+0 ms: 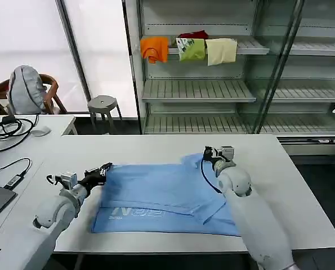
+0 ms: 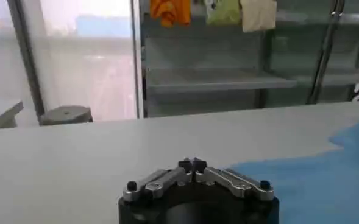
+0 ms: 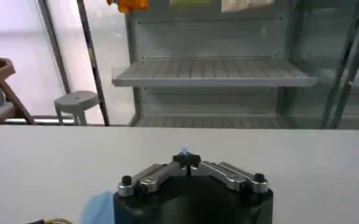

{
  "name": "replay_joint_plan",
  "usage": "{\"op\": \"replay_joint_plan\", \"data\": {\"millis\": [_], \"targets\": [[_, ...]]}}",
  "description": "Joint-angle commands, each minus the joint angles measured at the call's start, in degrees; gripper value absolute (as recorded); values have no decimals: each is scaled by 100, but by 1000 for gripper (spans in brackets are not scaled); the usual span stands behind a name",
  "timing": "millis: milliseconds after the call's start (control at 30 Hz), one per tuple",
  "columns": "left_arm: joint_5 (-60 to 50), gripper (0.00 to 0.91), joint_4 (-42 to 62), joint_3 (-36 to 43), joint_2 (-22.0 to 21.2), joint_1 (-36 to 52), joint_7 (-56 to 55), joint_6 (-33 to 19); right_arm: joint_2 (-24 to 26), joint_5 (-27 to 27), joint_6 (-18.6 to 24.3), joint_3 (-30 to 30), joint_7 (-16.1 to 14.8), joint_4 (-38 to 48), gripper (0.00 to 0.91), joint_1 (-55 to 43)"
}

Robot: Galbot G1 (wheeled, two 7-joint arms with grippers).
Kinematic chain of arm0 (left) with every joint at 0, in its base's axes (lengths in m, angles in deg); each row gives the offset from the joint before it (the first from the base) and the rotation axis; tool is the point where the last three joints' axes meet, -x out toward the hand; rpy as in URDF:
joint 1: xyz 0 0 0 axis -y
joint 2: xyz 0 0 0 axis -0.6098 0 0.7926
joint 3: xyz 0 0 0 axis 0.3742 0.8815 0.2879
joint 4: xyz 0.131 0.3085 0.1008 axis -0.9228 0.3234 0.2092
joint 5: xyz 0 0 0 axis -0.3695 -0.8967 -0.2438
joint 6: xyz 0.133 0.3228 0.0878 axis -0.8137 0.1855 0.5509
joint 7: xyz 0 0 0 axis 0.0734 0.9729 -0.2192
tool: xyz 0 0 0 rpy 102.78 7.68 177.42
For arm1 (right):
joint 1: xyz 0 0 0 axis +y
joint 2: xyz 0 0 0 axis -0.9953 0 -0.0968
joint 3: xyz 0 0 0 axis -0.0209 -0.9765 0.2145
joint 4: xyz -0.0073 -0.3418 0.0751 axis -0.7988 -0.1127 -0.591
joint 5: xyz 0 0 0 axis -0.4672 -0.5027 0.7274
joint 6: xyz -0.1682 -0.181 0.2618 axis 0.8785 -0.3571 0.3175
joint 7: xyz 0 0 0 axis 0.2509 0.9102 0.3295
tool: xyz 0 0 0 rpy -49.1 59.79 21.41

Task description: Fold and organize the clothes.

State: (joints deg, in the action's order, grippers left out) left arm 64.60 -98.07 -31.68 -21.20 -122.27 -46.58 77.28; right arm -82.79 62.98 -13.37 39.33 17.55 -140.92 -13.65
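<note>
T-shirt [image 1: 161,194], 6 o'clock edge: faint whitish lettering, upside down, not legible. No other readable text.

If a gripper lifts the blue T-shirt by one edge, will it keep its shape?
Probably not. The light-blue T-shirt is held up at its far edge by both grippers, with soft creases and a folded-over hem, so it looks thin and would likely droop. It seems light, and might slide on the smooth white table.
</note>
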Motion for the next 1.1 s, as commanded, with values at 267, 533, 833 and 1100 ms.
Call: {"op": "replay_joint_plan", "data": {"millis": [267,533,833,1100], "targets": [[-86,10,-1049,-1003,4,-1566,144,-194,534,90,-19,489,-24,-1731,0,1569],[-189,10,-1234,-1114,-55,-1834,168,-225,668,67,-18,843,-61,-2213,0,2235],[-305,10,-1363,-1168,-90,-2106,206,-232,664,-87,-18,906,-74,-2506,0,2566],[-390,20,-1397,-1151,-143,-2209,238,-239,684,-297,-19,1050,-136,-2415,0,2640]]}}
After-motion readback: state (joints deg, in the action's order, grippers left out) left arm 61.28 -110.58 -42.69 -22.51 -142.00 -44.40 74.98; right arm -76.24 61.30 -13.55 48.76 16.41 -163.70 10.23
